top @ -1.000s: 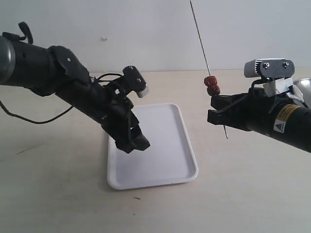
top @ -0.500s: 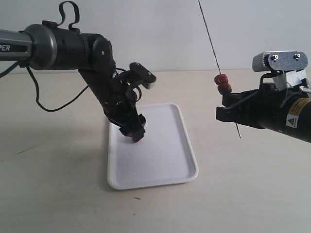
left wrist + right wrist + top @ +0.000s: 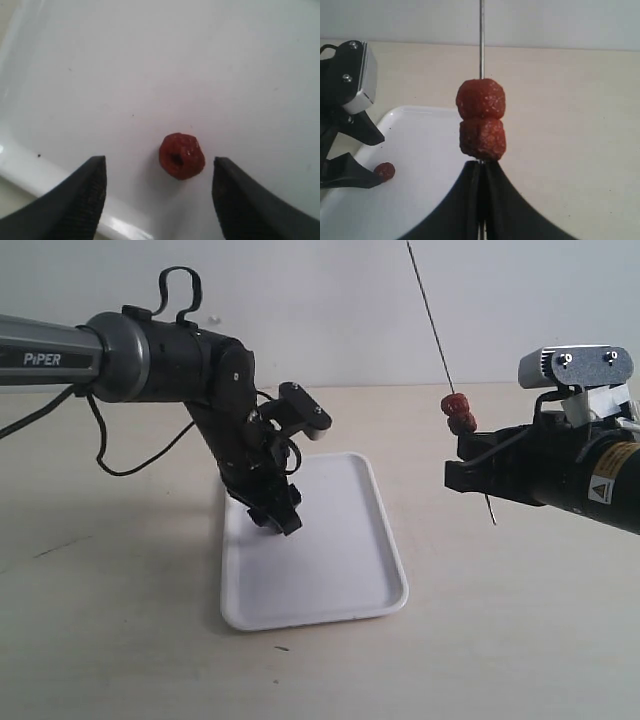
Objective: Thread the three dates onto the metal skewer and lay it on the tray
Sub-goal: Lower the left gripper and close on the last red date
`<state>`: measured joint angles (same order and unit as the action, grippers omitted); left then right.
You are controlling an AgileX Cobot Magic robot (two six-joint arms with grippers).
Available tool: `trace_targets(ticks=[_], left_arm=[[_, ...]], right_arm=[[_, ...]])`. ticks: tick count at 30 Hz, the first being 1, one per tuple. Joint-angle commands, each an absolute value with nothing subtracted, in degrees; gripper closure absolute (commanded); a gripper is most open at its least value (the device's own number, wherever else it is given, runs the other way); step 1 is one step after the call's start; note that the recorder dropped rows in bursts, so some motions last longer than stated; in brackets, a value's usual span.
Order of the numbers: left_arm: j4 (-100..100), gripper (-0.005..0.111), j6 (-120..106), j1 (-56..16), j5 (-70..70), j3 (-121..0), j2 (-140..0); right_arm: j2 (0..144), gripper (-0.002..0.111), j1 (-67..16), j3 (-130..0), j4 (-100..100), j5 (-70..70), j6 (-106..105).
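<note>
Holding the left gripper (image 3: 280, 518), jaws wide, around the last date (image 3: 182, 156) on the tray (image 3: 340, 570); pinching the skewer (image 3: 481, 40) with two dates (image 3: 481, 120) tight in the right gripper (image 3: 481, 172). Next: squeezing gently, lifting.

Flat white rectangular tray (image 3: 340, 580): glossy, smooth, plastic-looking from my station. Thin grey metal skewer (image 3: 481, 35): smooth, with a dull sheen. Wrinkled reddish-brown dates, the threaded pair (image 3: 481, 120) and the loose one (image 3: 182, 156): rough and matt, I note. Pale beige counter (image 3: 520, 620): matt. Left gripper (image 3: 160, 161) jaws: matt black.
</note>
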<state>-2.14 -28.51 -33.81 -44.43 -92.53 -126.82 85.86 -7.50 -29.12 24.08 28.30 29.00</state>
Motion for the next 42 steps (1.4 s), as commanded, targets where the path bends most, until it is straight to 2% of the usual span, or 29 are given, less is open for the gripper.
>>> trace_targets(ticks=[1,8,18,23,30,35,42], left_arm=[[-4.5,0.046,-28.0,-33.9,-47.5,-96.7,-128.6],[-5.3,0.046,-26.4,-33.8,-54.6,-102.2,-132.3],[-5.3,0.047,-25.5,-33.7,-54.4,-102.3,-133.3],[-6.0,0.057,-25.5,-33.7,-54.4,-102.3,-133.5],[-7.0,0.06,-25.9,-33.7,-54.2,-102.3,-133.5],[-8.2,0.07,-25.9,-33.7,-54.2,-102.3,-133.5],[-8.3,0.07,-25.3,-33.7,-54.3,-102.3,-133.5]], right_arm=[[85.3,0.108,-7.4,-29.0,24.6,29.2,28.6],[85.3,0.108,-7.4,-29.0,25.2,29.2,28.5],[85.3,0.108,-7.4,-29.0,25.6,29.2,28.6],[85.3,0.108,-7.4,-29.0,25.7,29.2,28.6],[85.3,0.108,-7.4,-29.0,25.7,29.2,28.6],[85.3,0.108,-7.4,-29.0,25.7,29.2,28.6],[85.3,0.108,-7.4,-29.0,25.7,29.2,28.6]])
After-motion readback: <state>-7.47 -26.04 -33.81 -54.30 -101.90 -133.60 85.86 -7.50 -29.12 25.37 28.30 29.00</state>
